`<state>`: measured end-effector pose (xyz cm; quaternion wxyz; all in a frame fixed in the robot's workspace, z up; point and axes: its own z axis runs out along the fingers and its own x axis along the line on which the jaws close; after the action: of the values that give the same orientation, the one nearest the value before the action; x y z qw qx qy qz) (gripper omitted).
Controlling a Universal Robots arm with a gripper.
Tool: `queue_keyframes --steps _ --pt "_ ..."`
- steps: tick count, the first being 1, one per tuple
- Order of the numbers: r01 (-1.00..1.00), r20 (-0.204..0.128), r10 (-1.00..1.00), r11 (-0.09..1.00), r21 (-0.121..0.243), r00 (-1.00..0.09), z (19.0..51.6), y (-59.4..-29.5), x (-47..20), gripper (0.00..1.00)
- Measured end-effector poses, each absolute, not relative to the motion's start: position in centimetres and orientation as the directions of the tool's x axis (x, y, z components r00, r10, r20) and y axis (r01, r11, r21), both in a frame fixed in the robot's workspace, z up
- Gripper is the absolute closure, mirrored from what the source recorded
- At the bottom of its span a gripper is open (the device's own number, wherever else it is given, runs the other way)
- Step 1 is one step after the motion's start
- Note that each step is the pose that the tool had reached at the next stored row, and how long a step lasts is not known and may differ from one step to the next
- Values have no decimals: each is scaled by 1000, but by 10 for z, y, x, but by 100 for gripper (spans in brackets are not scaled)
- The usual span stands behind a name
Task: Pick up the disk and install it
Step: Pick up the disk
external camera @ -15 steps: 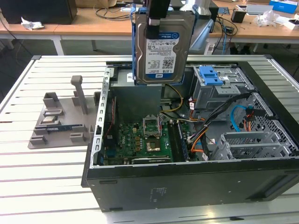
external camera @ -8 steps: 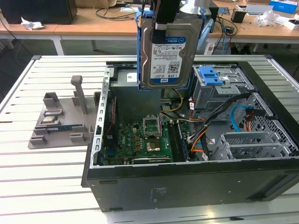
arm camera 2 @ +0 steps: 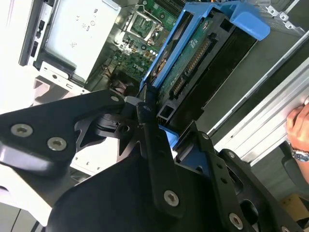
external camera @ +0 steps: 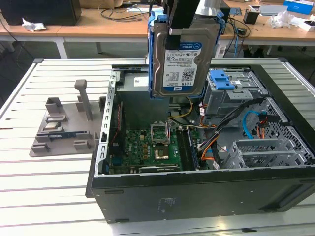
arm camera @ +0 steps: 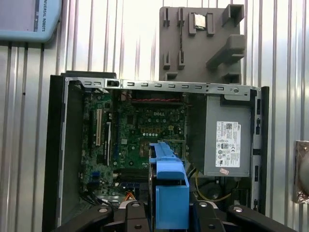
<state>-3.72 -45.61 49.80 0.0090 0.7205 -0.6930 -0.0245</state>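
Observation:
The disk (external camera: pixel 183 54), a silver drive with a white-and-blue label in a blue plastic carrier, hangs upright in the air above the open computer case (external camera: pixel 197 196). My gripper (external camera: pixel 178 24) is shut on its upper end. In the second wrist view the black fingers (arm camera 2: pixel 145 113) clamp the blue carrier, and the disk's green circuit board (arm camera 2: pixel 193 53) faces the camera. In the first wrist view the carrier's blue edge (arm camera: pixel 169 188) sticks out between the fingers, over the motherboard.
Inside the case lie the motherboard (external camera: pixel 152 147), a grey power-supply box (arm camera: pixel 227 140) and a grey drive cage with a blue latch (external camera: pixel 221 81). A grey fixture tray (external camera: pixel 64 123) sits on the exterior view's left. A person's hand (arm camera 2: pixel 299 123) rests beside the table.

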Motion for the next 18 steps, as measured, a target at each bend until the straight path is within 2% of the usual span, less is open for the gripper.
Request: queue_keyframes --steps 18 --pt "-998 -23 -999 -39 47 38 495 -501 -13 63"
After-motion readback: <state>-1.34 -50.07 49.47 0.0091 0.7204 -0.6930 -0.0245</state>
